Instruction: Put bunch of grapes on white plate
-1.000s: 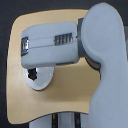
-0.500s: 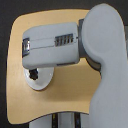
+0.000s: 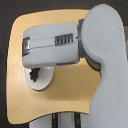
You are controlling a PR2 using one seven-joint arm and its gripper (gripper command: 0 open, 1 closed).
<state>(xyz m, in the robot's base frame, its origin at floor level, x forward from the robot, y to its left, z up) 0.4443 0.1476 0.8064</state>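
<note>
Grapes (image 3: 34, 75) lie on the plate (image 3: 42, 84) on its left part, on the bench (image 3: 70, 95), arm (image 3: 55, 45) overhead; claw hidden, state untellable.

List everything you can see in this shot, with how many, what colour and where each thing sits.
table: one, light wood, fills the middle of the exterior view on a dark floor.
white plate: one, white, on the table toward the exterior view's left, partly under the arm.
bunch of grapes: one, dark, lying on the plate's left part.
robot arm: one, grey, reaching from the exterior view's right across the table above the plate.
claw: hidden under the arm, cannot tell if open or shut.
</note>
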